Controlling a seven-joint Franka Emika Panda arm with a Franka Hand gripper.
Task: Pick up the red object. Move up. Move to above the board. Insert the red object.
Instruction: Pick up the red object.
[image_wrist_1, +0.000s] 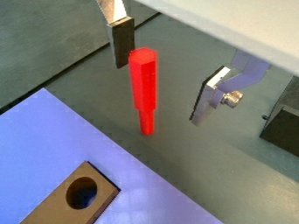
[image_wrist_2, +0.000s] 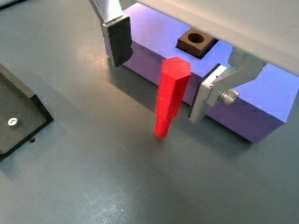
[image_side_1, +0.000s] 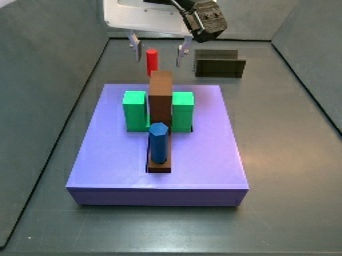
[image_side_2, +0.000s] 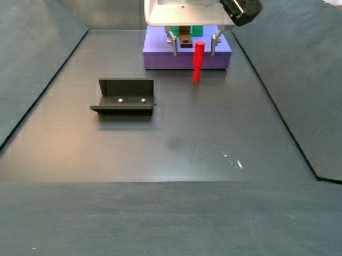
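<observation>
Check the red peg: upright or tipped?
Upright: the red peg stands on end on the floor between the open gripper's fingers, untouched.

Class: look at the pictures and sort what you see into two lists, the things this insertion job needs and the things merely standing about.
Part of the job:
- slim bright red hexagonal peg, upright on the floor between the open tool's fingers
- purple board
- brown block with a round hole

Standing about:
- blue hexagonal peg, already seated
- green blocks
- dark L-shaped fixture
</observation>
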